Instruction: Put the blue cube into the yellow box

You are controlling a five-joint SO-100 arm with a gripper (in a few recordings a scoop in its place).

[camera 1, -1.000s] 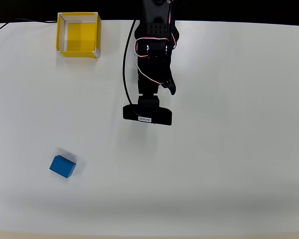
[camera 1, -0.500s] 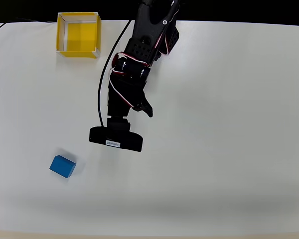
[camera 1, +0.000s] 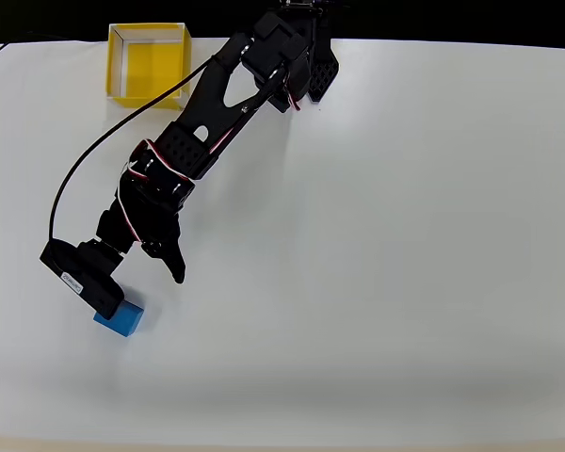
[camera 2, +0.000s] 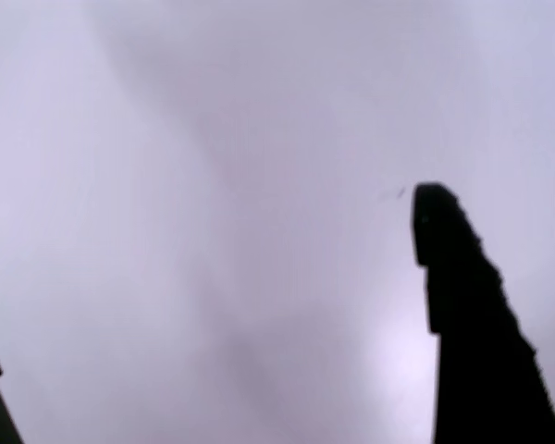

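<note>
The blue cube (camera 1: pixel 125 322) lies on the white table at the lower left of the overhead view, partly covered by the black camera block on my wrist. My gripper (camera 1: pixel 143 282) hangs just above and to the right of the cube, with one black finger (camera 1: pixel 175 266) pointing down-right. In the wrist view the gripper (camera 2: pixel 208 254) is open: its two dark fingers stand far apart with only blurred white table between them, and the cube is hidden. The yellow box (camera 1: pixel 115 64) stands at the table's far left corner, away from the arm's tip.
My black arm (camera 1: pixel 212 108) stretches diagonally from its base at the top centre down to the lower left. A black cable (camera 1: pixel 80 179) arcs beside it, passing close to the box's right wall. The white table (camera 1: pixel 405 264) ends at a dark back edge.
The arm has swung and stretched from the table's middle to the lower left. The wrist now overlaps the blue cube's upper left part. Cube and box have not moved.
</note>
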